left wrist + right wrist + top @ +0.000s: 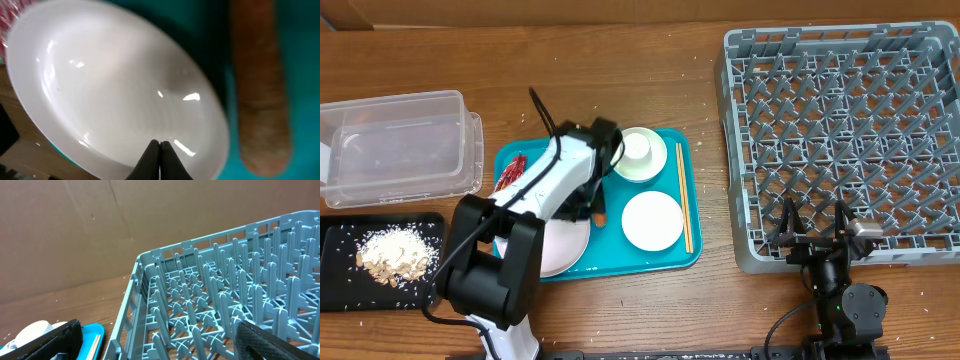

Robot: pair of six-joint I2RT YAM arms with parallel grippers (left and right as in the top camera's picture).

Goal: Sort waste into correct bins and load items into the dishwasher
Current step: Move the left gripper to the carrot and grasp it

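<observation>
Hovering over the teal serving tray (668, 258), your left gripper (160, 144) has its jaws pressed together, tips touching and holding nothing, above the near rim of a glossy white plate (110, 90). The orange carrot-like stick (260, 90) lies flat on the tray at 3 o'clock from those tips in the wrist view. Overhead, it sits near the tray's centre, at 2 o'clock from the plate and just beside its edge.

The stick looks light, firm and round-sided, so expect it to roll. Open the jaws and take it across its middle, not by an end. The plate beside it looks slick and breakable, so keep the fingers off it.

The red snack wrapper (512, 172) rests toward the tray's 10 o'clock corner. A small plate (652, 221), a bowl (638, 155) and wooden chopsticks (684, 195) sit toward 3 o'clock. Beige scraps (392, 252) already lie in the black tray (340, 290), below the clear tub (400, 150).

Your right gripper (812, 220) rests with its jaws spread wide at the 6 o'clock edge of the grey dish rack (850, 110), which holds no dishes yet.
</observation>
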